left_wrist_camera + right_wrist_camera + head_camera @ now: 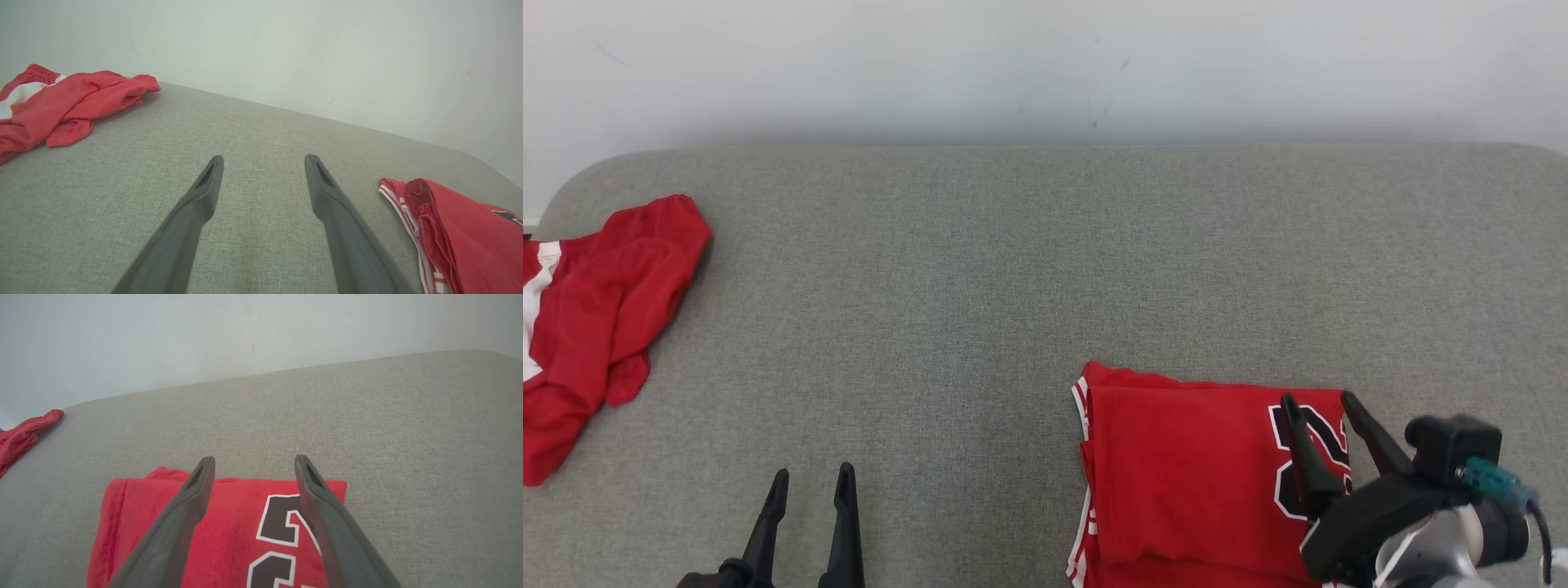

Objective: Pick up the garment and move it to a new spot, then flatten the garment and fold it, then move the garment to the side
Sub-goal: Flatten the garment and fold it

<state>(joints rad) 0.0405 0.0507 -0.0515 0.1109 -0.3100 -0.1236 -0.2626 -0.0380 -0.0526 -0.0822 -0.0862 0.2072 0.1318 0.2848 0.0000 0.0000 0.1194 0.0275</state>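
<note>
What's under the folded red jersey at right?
The folded red jersey with black numerals lies on the grey fabric surface, which shows around its edges. Anything directly beneath is covered.

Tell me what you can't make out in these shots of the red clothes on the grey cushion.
1. The black-and-white number on the folded red jersey: in the head and right wrist views, partly covered by the right gripper and cut by the bottom edge.
2. The crumpled red-and-white garment: in the head and left wrist views, cut off by the left edge, so its type is unclear.
</note>
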